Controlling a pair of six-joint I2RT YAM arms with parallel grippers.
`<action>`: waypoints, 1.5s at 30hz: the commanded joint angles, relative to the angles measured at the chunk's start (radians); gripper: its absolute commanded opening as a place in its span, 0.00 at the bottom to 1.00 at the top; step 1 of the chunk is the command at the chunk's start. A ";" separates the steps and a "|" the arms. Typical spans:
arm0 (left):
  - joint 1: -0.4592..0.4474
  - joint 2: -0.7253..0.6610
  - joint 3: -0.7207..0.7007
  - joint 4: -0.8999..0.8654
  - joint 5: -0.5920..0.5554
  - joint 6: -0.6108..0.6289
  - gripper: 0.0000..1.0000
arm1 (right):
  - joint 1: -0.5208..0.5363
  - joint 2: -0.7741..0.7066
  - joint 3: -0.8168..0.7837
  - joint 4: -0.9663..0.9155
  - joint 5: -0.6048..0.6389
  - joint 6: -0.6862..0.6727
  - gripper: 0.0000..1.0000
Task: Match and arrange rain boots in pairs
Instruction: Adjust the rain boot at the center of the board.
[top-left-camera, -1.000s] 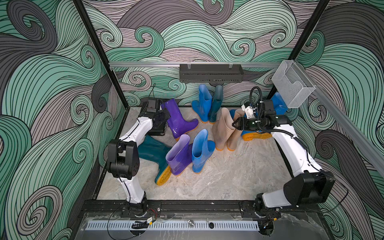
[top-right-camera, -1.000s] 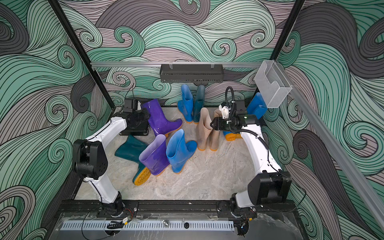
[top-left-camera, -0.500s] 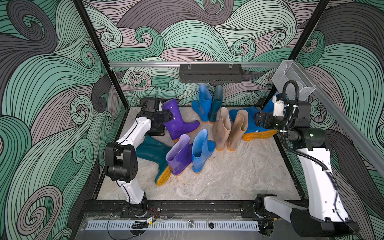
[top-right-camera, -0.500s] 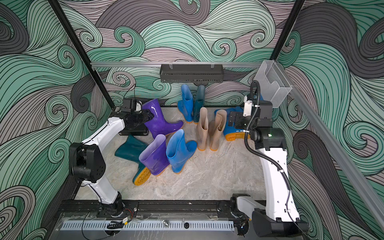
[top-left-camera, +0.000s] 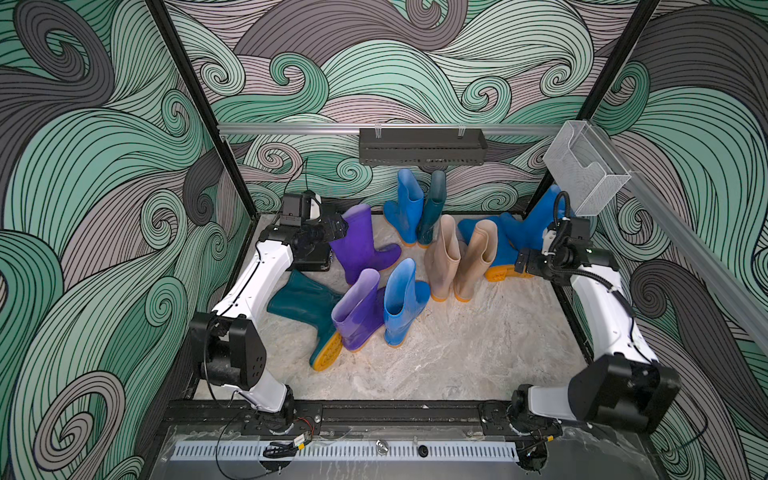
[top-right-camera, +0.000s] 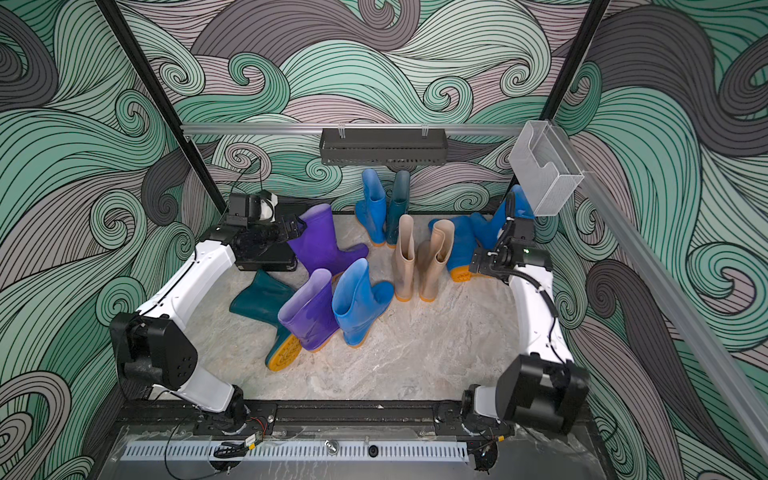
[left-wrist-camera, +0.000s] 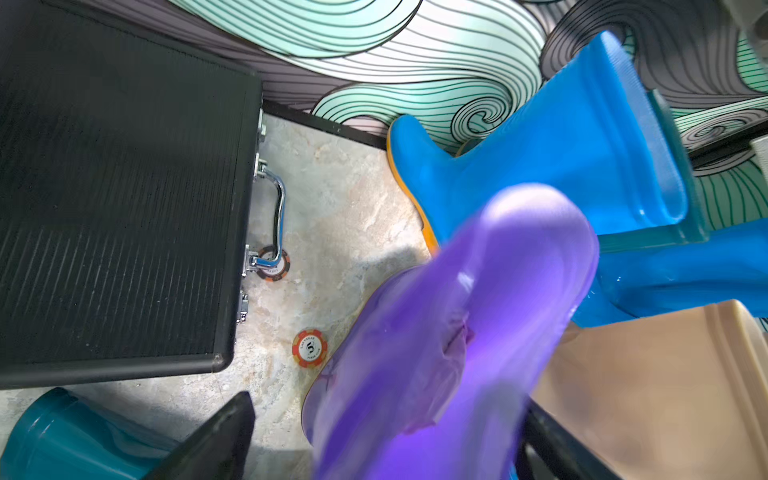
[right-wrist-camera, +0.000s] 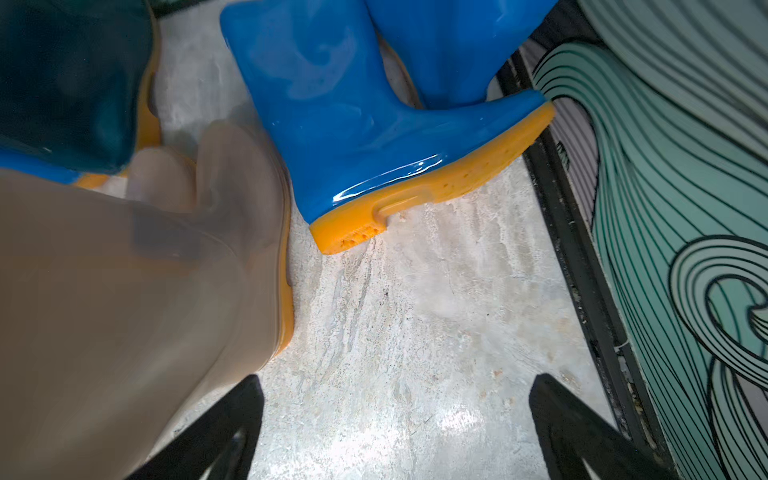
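— Now that both arms have finished a placement, what has changed on the tabletop?

— The beige boots stand upright side by side, shafts a little apart and soles down. A second ago the right tool was up at the cuff of the nearer one. It has since swung off and now hovers near the orange sole of the lying blue boot behind them.

— So beige counts as a pair?

— I'd judge so. Purple doesn't yet. The back purple boot stands just beside the black case and has hardly moved. The front purple boot stands apart from it, between the lying teal boot and the front blue boot.

— And the left tool?

— It's at the back purple boot's cuff. In the wrist view its fingers are spread wide, with the blurred purple shaft between them. Bare tabletop shows beside one finger, so I read it as released, not pinching.

— The right one?

— Spread fully, with only bare tabletop between the fingers. It holds and touches nothing.

— What's left?

— Blue and teal, I'd say. The back blue boot stands against the back teal boot, a mismatch. The corner blue boot leans in the far right corner.
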 joint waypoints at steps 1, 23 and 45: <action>-0.008 -0.039 -0.021 0.012 -0.014 0.028 0.94 | 0.044 0.105 0.064 0.057 -0.002 -0.057 0.99; -0.045 -0.107 -0.073 0.117 -0.010 0.097 0.95 | 0.146 0.796 0.574 0.097 0.153 -0.176 1.00; -0.099 -0.108 -0.038 0.119 -0.033 0.122 0.95 | 0.122 0.721 0.440 0.102 -0.119 -0.247 0.36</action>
